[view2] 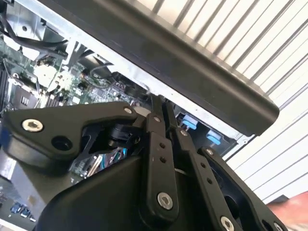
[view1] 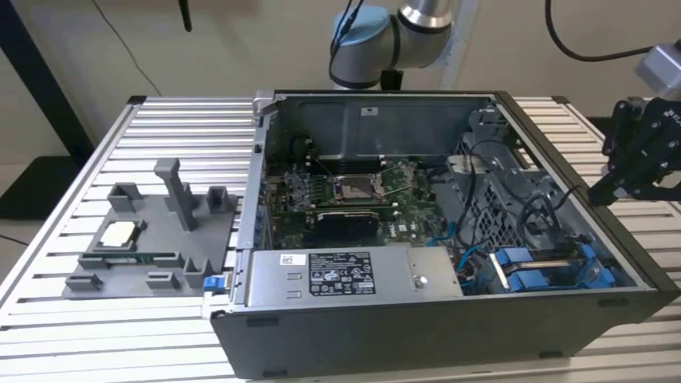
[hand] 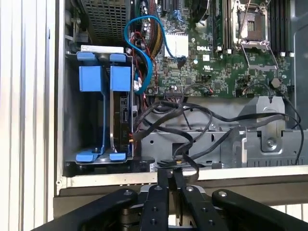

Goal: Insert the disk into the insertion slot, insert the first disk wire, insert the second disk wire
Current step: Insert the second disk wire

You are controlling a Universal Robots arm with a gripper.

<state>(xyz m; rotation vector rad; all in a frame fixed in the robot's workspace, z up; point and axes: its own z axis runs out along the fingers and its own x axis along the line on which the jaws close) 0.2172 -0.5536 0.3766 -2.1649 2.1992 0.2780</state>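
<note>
gripper (hand: 166,177) pinched together, holding black cable, at case (view1: 447,339) wall | disk (hand: 120,113) sat edge-up in slot (hand: 72,110), inside case by that wall | judged stiff, fragile; hold blue rails

Open computer case (view1: 447,319) sits on slatted table (view1: 64,327), toward exterior view's right. Fixture plate (view1: 149,239) lies on table at exterior view's left, just beside case. Inside case: motherboard (view1: 352,191) in middle, power-supply box (view1: 352,275) in front of it along near wall. Insertion slot (view1: 548,271) in near corner at exterior view's right, beside power-supply box. Gripper (view1: 639,159) hangs outside case, over its wall on exterior view's right. Arm base (view1: 388,40) stands behind case.
</note>
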